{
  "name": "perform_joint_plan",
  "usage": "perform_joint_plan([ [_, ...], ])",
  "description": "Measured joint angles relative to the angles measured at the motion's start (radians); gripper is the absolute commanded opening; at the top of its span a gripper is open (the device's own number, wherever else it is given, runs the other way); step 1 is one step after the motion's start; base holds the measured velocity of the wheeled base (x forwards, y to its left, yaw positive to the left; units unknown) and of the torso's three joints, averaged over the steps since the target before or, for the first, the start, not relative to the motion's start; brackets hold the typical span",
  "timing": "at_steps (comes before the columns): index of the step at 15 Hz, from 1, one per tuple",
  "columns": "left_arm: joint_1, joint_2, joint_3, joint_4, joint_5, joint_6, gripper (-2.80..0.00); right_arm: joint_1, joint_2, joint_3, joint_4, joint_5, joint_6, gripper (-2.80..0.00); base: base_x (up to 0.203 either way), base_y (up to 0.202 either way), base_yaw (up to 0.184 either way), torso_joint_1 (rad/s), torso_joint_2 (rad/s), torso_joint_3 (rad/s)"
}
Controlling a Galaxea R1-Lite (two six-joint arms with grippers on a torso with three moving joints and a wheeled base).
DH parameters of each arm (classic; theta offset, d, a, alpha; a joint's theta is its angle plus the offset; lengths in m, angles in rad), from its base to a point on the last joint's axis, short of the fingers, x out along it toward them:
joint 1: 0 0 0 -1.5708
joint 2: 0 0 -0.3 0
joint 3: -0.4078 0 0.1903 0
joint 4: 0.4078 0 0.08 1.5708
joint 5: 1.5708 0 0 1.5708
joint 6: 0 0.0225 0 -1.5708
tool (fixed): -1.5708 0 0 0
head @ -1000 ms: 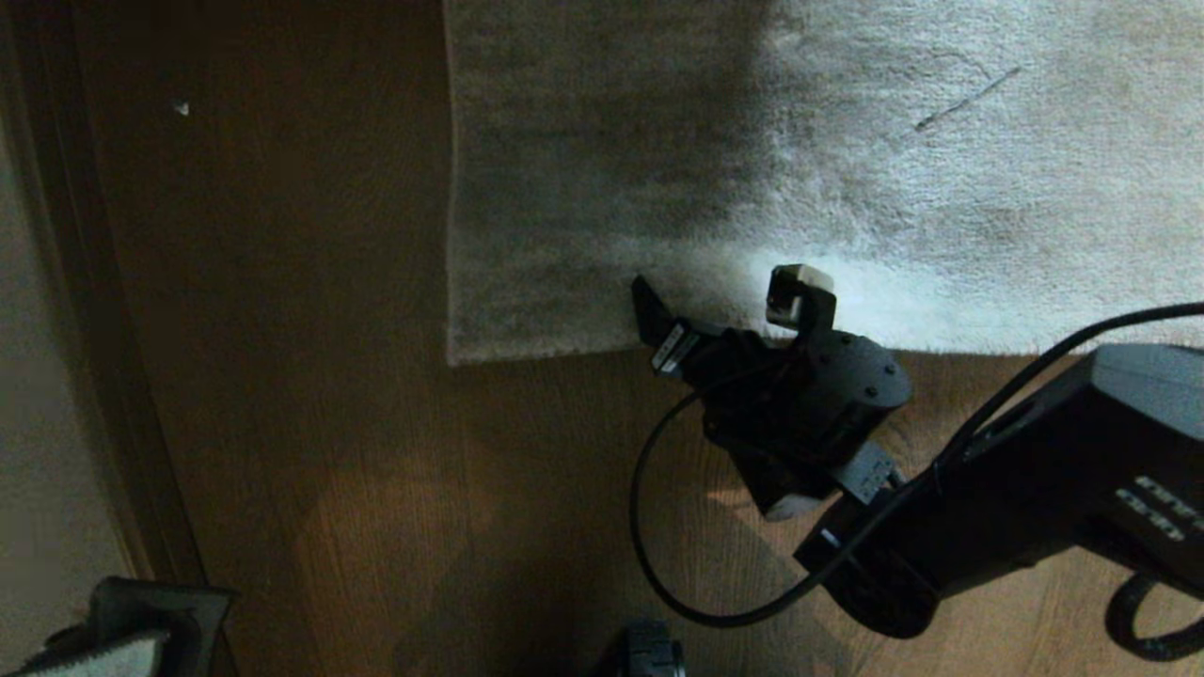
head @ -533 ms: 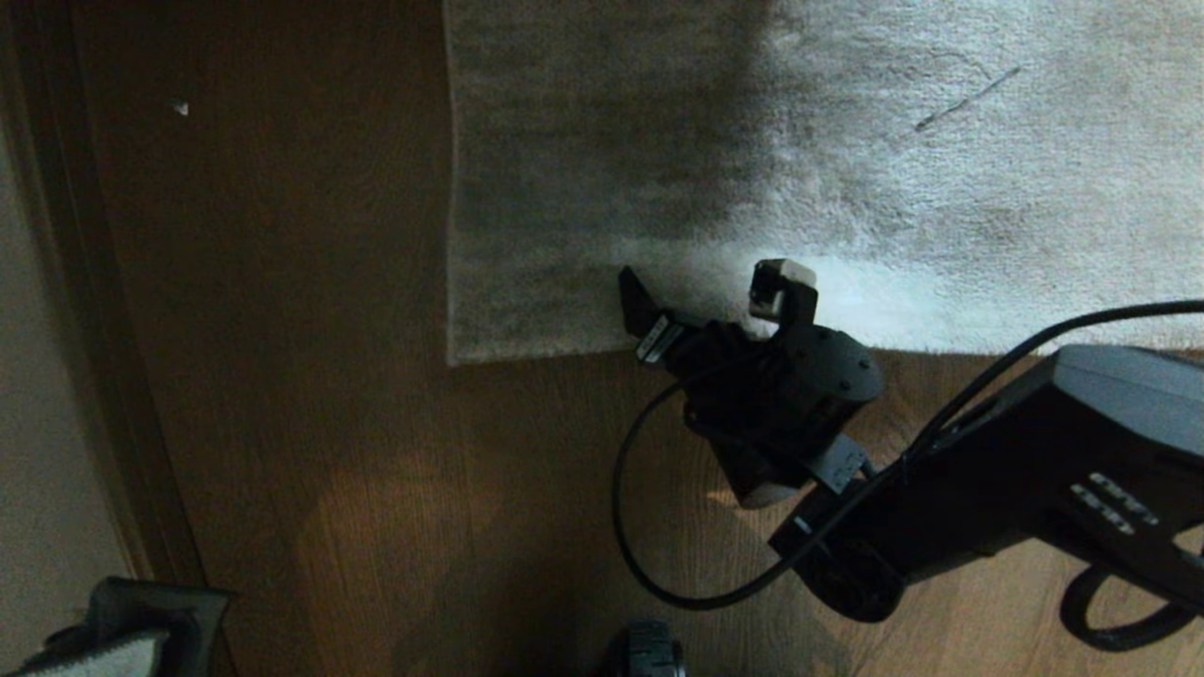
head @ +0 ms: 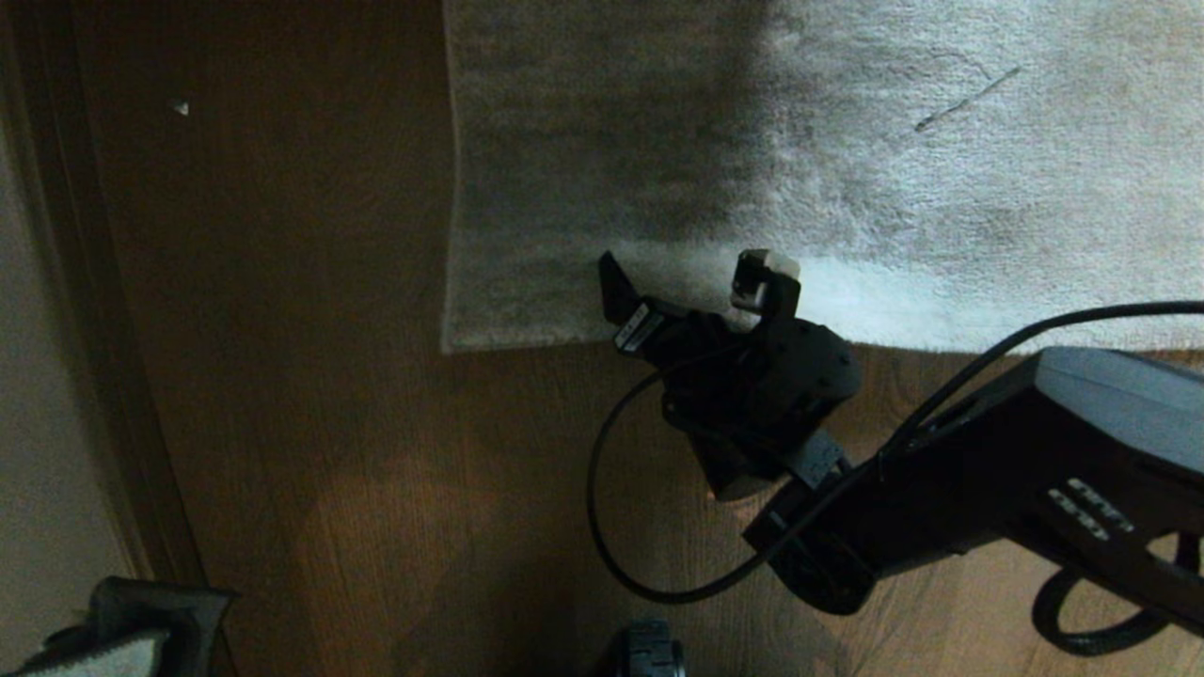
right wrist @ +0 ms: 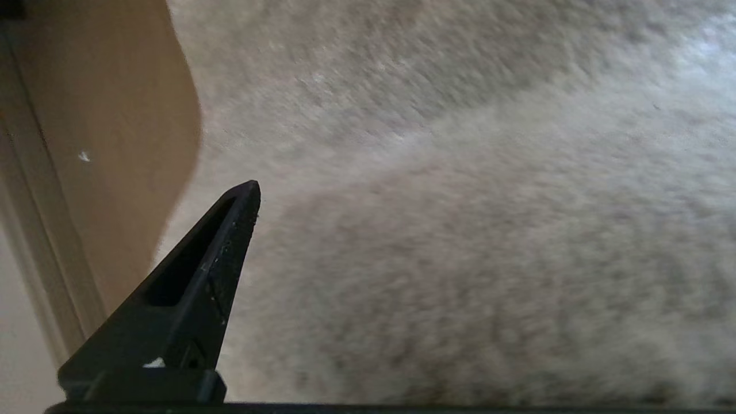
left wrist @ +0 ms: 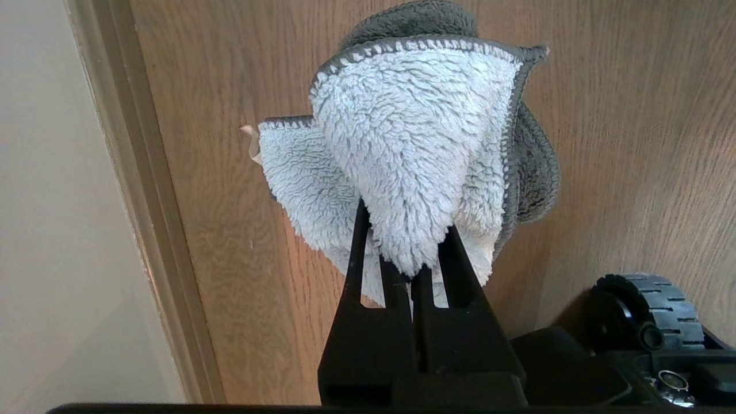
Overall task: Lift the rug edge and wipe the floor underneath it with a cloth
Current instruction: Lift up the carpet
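Note:
The light grey-beige rug (head: 847,169) lies flat on the brown plank floor (head: 329,423). Its near rug edge (head: 527,343) runs straight across the head view to a corner on the left. My right gripper (head: 687,273) hangs open over that edge, both fingertips above the pile and nothing between them. In the right wrist view one black finger (right wrist: 195,276) shows against the rug (right wrist: 460,230). My left gripper (left wrist: 405,241) is parked low at the left, shut on the pale fluffy cloth (left wrist: 414,132), which has a dark grey back.
A pale wall and skirting board (head: 56,376) run along the left. A wheel of my base (left wrist: 650,310) sits by the left arm. The right arm's cable (head: 602,527) loops over the floor. A white speck (head: 181,108) lies on the planks.
My right gripper has moved left and a little farther over the rug edge, still open. The left arm and the cloth have not moved.

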Motion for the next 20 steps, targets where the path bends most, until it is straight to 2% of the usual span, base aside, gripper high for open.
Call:
perform_joint_plan([
  [20, 0.0, 0.0, 0.0, 0.0, 0.0, 0.0, -2.8, 0.019, 0.003, -0.012, 0.0, -0.003, -0.015, 0.0, 0.0, 0.0, 0.0, 0.0, 0.0, 0.0],
])
